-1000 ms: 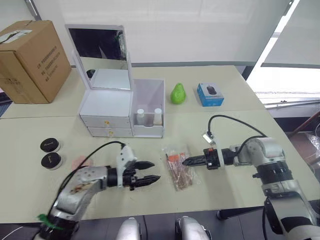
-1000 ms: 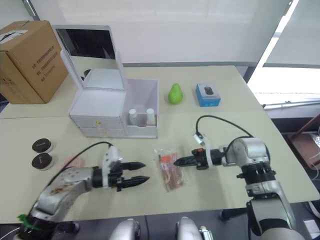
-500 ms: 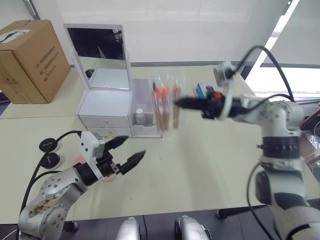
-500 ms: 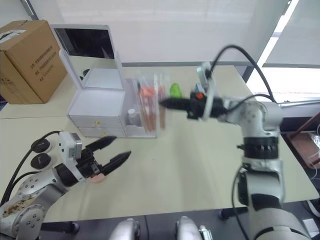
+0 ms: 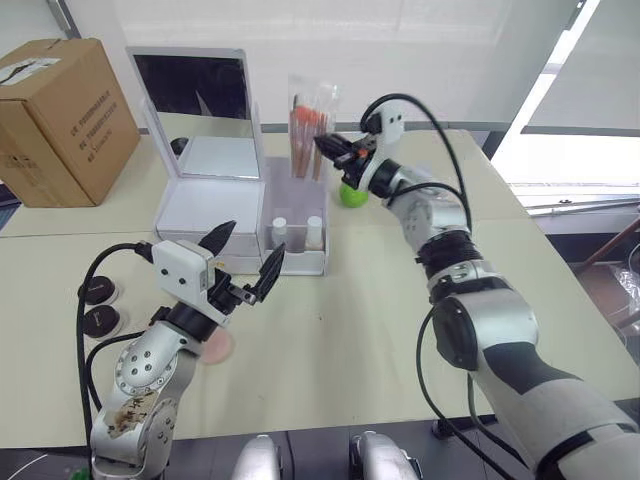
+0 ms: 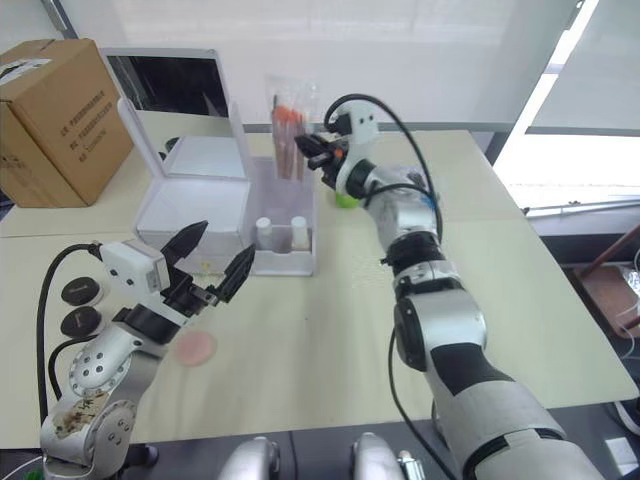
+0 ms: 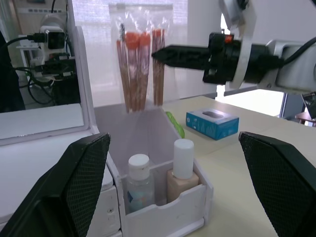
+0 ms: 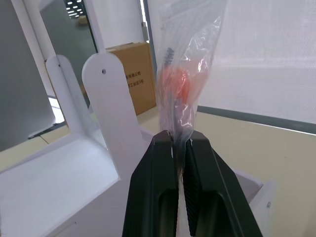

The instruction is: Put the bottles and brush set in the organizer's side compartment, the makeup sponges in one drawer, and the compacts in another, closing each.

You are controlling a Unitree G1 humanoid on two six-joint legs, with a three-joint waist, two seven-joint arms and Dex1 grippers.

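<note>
The right gripper (image 5: 322,146) is clamped on the edge of the bagged brush set (image 5: 307,118), which hangs upright, long axis vertical, directly above the organizer's side compartment (image 5: 298,262), where two bottles (image 5: 281,229) stand. The drop is straight down toward 6 o'clock. The left gripper (image 5: 247,258) hangs wide open, empty, near the organizer's front, over the bench (image 5: 400,330).

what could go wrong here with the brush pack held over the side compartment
1. The right gripper pinches only an edge of the clear plastic pack of orange-handled brushes, which hangs above the white organizer's side compartment; it might slip or swing and miss.
2. Two white-capped bottles stand at the compartment's front; the pack could knock them on its way down.
3. The open left gripper hovers close to the organizer's front and could bump it.
</note>
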